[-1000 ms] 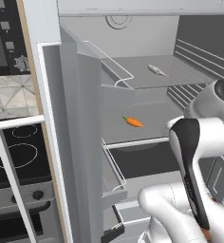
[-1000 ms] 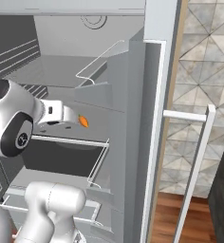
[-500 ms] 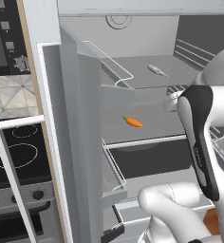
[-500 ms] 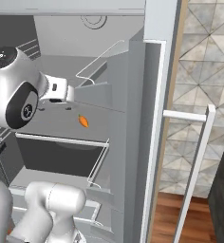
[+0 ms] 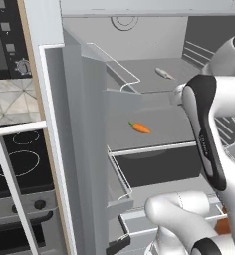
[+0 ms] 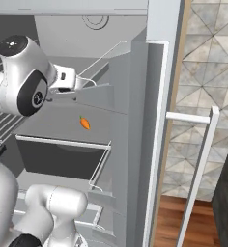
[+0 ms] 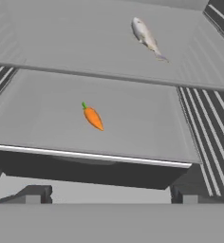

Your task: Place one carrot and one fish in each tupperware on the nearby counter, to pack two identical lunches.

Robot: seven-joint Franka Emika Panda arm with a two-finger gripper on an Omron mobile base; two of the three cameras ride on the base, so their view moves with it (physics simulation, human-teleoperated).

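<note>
STEP: later pick, one carrot and one fish already taken out | CARROT [image 7: 93, 116]: lower fridge shelf [image 7: 133, 137], centre | FISH [image 7: 146, 37]: upper shelf, 1 o'clock | JAWS: wide, empty | NEXT — move in to upper shelf, straddle fish, close

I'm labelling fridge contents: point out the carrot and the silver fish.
carrot [image 7: 93, 117], hand view, middle of its orange body.
silver fish [image 7: 145, 35], hand view, middle of its body, on the upper shelf.
</note>
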